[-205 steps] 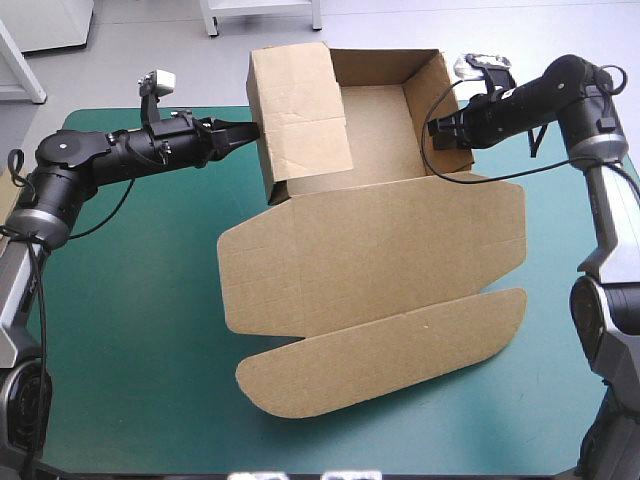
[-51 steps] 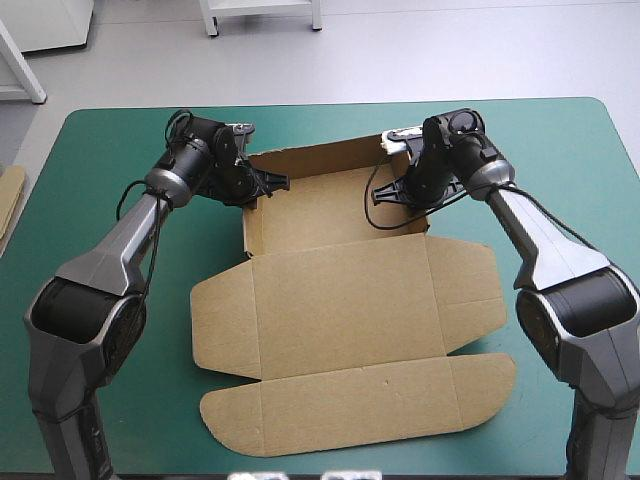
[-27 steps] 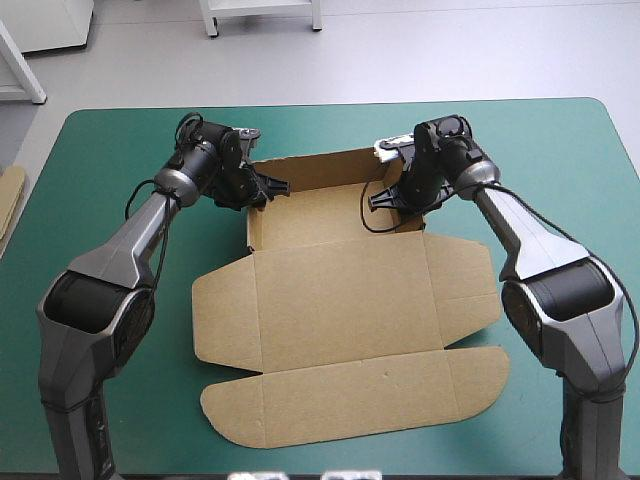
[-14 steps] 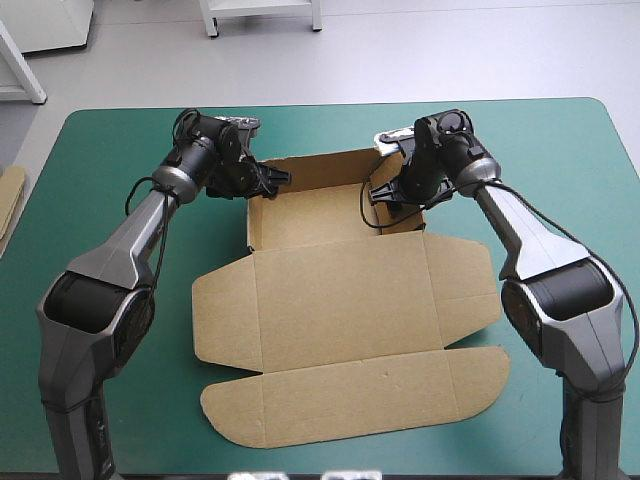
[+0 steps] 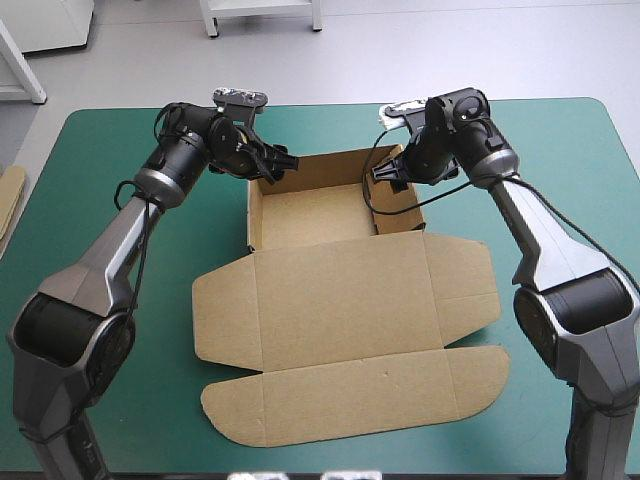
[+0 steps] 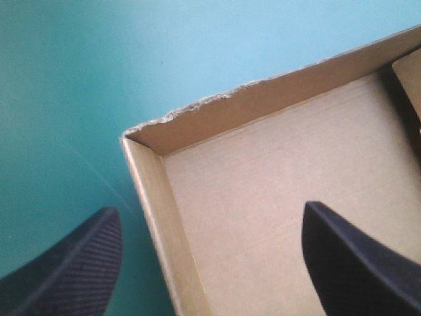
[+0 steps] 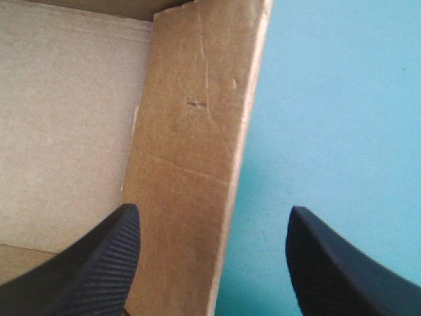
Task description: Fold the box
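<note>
Table's left edge: strip of spare board (image 5: 9,195), untouched.

The left gripper (image 5: 277,162) has risen off the far-left corner of the box (image 5: 330,215) since just before. It hangs above it with fingers spread, holding nothing. One finger is over the table, the other over the tray floor, with the left wall (image 6: 148,217) between.

The box sits at the table's far middle as an open tray, walls up and standing unaided. The lid (image 5: 350,300) lies flat toward the near edge, flaps spread.

The right gripper (image 5: 386,172) has likewise lifted from the right wall (image 7: 191,151). Its fingers are apart and empty, straddling the wall from above.

Reading: both let go and the walls held, so the tucks look set. Tray stage likely done.
</note>
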`<state>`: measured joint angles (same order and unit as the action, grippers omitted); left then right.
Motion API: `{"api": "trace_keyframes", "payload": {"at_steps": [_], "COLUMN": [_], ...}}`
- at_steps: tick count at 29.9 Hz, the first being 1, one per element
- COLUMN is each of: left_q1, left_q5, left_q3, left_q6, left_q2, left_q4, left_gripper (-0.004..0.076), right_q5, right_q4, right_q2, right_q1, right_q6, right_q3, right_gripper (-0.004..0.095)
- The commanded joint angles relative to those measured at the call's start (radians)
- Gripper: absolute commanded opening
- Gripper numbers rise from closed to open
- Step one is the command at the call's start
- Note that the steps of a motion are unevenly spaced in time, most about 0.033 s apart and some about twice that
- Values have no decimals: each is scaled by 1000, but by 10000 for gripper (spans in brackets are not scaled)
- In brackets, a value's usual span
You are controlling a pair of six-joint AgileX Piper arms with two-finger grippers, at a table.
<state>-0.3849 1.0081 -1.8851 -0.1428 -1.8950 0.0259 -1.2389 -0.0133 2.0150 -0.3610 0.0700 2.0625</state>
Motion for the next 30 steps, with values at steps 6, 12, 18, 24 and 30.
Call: {"api": "trace_keyframes", "payload": {"at_steps": [6,12,18,24,30], "left_q1": [-19,-19,-19,-19,-19], "left_q5": [-243,-395,-508,-553,-671], "left_q3": [241,498,717,936,1137], "left_q6": [32,24,24,24,24], "left_q2": [259,456,658,838,1086], "left_q4": [-6,-4,-4,-4,-15], "left_gripper": [549,549,549,549,549], "right_q5": [-7,76,235,276,300], "right_q4": [0,24,22,22,22], "right_q2": [-138,-234,-386,-408,-406], "right_q1": [3,3,3,3,3], "right_q6": [-35,-40,-27,-32,-32], "right_q3": [25,-99,-309,-337,-337], "right_gripper": [510,509,509,509,509]}}
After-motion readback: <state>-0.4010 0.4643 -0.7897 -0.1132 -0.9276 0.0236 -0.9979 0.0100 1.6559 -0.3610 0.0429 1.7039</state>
